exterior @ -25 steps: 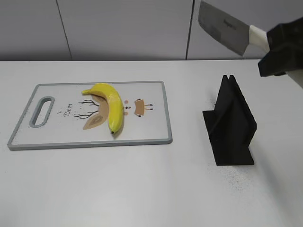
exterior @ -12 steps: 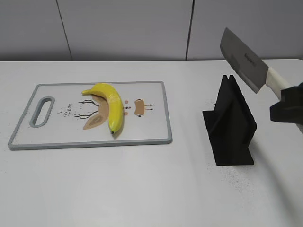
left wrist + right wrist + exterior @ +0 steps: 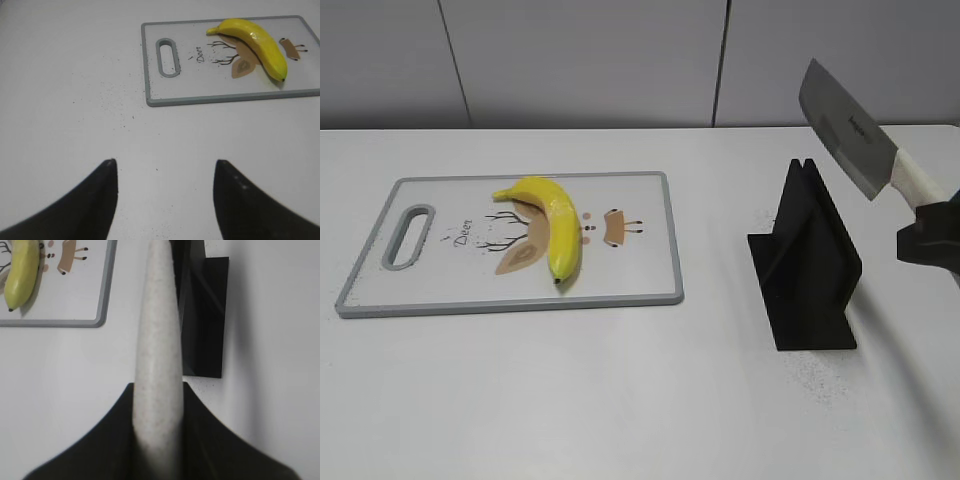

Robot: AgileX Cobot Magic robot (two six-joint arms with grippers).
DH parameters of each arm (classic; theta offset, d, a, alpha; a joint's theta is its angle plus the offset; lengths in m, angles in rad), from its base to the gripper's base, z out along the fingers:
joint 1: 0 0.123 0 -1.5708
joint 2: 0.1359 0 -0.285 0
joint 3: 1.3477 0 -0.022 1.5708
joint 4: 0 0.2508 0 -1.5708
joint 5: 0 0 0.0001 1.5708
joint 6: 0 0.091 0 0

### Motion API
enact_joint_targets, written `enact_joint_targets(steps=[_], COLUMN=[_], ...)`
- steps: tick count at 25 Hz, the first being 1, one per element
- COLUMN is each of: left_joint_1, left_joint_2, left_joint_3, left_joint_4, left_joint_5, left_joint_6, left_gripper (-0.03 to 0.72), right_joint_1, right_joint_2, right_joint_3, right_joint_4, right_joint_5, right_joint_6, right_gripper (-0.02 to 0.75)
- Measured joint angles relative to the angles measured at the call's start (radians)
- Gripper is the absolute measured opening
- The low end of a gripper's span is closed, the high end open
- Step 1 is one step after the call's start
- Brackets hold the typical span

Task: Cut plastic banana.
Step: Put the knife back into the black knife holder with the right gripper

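A yellow plastic banana (image 3: 552, 222) lies whole on a white cutting board (image 3: 640, 270); both also show in the left wrist view, banana (image 3: 257, 40) and board (image 3: 200, 95). My right gripper (image 3: 932, 240) is shut on the white handle (image 3: 159, 355) of a cleaver (image 3: 845, 130), held in the air above and just right of the black knife stand (image 3: 807, 262). My left gripper (image 3: 165, 172) is open and empty over bare table, near of the board; it is out of the exterior view.
The black knife stand also shows in the right wrist view (image 3: 202, 315), behind the handle. The board has a grey rim and a handle slot (image 3: 408, 235) at its left end. A grey wall runs behind the white table.
My right gripper has come down and moved right with the cleaver, from high at the right to just above the stand's right side. The banana and board have not moved.
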Motion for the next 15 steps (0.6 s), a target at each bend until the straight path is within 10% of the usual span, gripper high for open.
enact_joint_targets(steps=[15], left_joint_1=[0.0], left_joint_2=[-0.001], left_joint_3=[0.001], left_joint_4=[-0.004], left_joint_5=[-0.018], left_joint_6=[0.0], left_gripper=[0.589], right_joint_1=[0.0], right_joint_2=[0.167], right_joint_3=[0.001], right_joint_4=[-0.044], right_joint_5=[-0.109], right_joint_6=[0.031], right_gripper=[0.165])
